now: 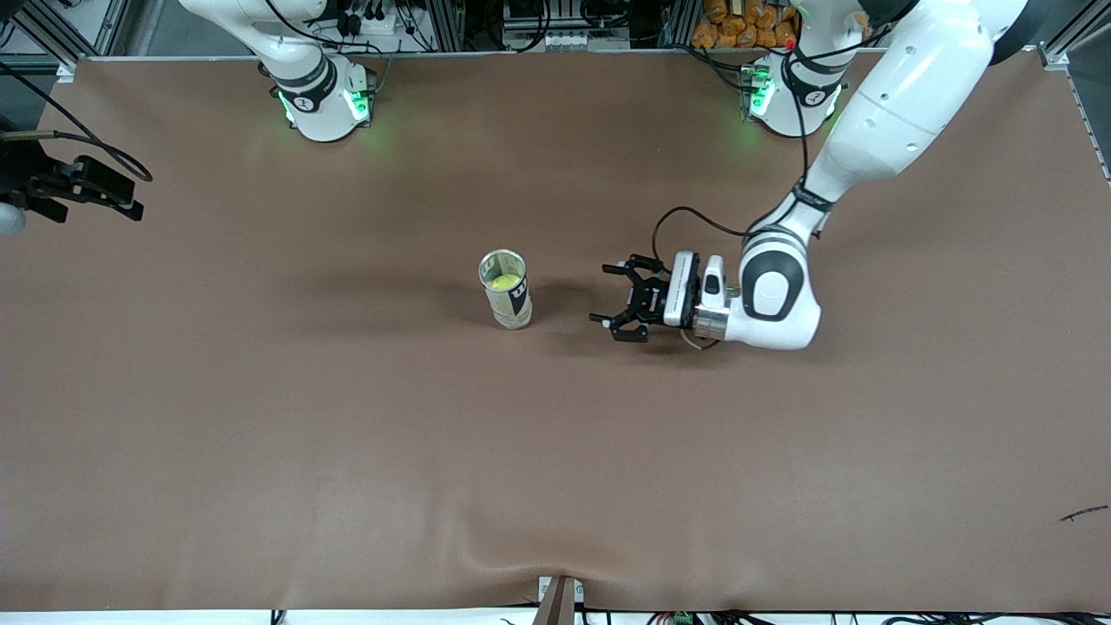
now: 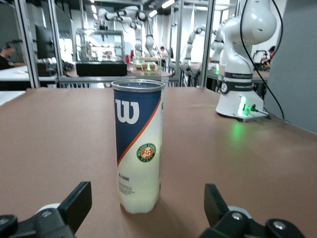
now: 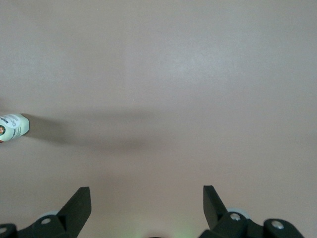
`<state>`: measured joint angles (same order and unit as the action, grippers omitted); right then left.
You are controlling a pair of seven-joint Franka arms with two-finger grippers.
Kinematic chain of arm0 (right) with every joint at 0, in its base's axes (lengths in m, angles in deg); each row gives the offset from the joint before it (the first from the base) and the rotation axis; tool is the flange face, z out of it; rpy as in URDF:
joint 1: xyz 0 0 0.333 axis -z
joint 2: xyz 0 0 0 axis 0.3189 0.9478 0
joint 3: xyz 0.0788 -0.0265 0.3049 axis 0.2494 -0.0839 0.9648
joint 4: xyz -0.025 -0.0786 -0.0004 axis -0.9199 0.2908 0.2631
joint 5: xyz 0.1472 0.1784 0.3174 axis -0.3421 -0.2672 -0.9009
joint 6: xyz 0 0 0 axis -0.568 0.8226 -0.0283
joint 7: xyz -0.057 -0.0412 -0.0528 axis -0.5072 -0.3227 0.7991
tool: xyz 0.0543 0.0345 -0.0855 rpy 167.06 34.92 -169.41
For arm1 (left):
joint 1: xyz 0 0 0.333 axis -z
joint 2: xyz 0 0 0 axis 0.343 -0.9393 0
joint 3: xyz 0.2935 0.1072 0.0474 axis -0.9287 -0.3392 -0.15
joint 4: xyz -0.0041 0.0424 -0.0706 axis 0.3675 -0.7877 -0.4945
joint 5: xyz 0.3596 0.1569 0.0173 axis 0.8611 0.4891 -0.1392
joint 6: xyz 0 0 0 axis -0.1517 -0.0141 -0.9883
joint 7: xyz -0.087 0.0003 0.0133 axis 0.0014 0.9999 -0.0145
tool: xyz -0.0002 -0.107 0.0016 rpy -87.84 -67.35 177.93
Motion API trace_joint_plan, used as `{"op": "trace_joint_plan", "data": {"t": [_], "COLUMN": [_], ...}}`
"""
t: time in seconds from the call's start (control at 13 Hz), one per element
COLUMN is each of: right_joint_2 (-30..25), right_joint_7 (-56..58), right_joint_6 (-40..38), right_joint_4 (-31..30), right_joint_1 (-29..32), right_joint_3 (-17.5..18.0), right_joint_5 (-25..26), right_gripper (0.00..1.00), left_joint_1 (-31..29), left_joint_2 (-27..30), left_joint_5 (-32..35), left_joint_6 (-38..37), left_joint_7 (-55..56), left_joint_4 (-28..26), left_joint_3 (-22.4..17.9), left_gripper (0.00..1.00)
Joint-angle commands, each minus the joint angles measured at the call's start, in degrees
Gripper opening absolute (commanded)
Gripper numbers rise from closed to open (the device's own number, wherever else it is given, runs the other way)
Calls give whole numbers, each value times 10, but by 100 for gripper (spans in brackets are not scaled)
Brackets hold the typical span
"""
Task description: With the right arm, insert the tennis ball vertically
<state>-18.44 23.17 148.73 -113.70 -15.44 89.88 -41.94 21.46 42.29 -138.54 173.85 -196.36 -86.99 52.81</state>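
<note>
An upright clear can (image 1: 505, 289) with a blue Wilson label stands mid-table. A yellow-green tennis ball (image 1: 502, 282) shows inside it through the open top. My left gripper (image 1: 612, 295) is held nearly level well above the table, beside the can toward the left arm's end, open and pointing at it. In the left wrist view the can (image 2: 138, 153) stands just ahead of the left gripper (image 2: 147, 201), apart from both fingers. My right gripper (image 1: 130, 193) hangs high over the right arm's end of the table, open and empty. Its wrist view shows the right gripper (image 3: 147, 201) over bare table, with the can (image 3: 12, 127) at the picture's edge.
Both arm bases (image 1: 321, 100) (image 1: 794, 95) stand along the table's back edge. A small dark scrap (image 1: 1085, 514) lies near the front corner at the left arm's end. A bracket (image 1: 560, 599) sticks up at the middle of the front edge.
</note>
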Motion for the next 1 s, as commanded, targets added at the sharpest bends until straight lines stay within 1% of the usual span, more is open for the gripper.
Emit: {"op": "trace_joint_plan", "data": {"t": [0.0, 0.08, 0.23, 0.46, 0.69, 0.77, 0.93], "right_joint_2": [4, 4, 4, 3, 3, 3, 4], "right_joint_7": [-19, -40, -45, -41, -40, -40, -41], "right_joint_6": [-5, -5, -17, -21, -20, -21, -22], "right_joint_4": [22, 23, 30, 37, 38, 38, 37], "right_joint_1": [9, 9, 8, 7, 7, 7, 7], "right_joint_3": [2, 2, 2, 3, 3, 3, 3], "right_joint_5": [7, 8, 9, 13, 20, 19, 19], "right_gripper": [100, 100, 100, 100, 100, 100, 100], "left_joint_1": [-14, -10, -15, -14, -10, -7, -2], "left_joint_2": [69, 90, 119, 170, 192, 197, 216], "left_joint_5": [73, 100, 162, 254, 339, 365, 429], "left_joint_6": [-28, -45, -61, -106, -166, -183, -210], "left_joint_7": [78, 116, 186, 306, 424, 464, 561], "left_joint_4": [-14, -14, -10, 3, 51, 67, 94], "left_joint_3": [-15, -38, -48, -80, -109, -125, -138], "left_gripper": [100, 100, 100, 100, 100, 100, 100]}}
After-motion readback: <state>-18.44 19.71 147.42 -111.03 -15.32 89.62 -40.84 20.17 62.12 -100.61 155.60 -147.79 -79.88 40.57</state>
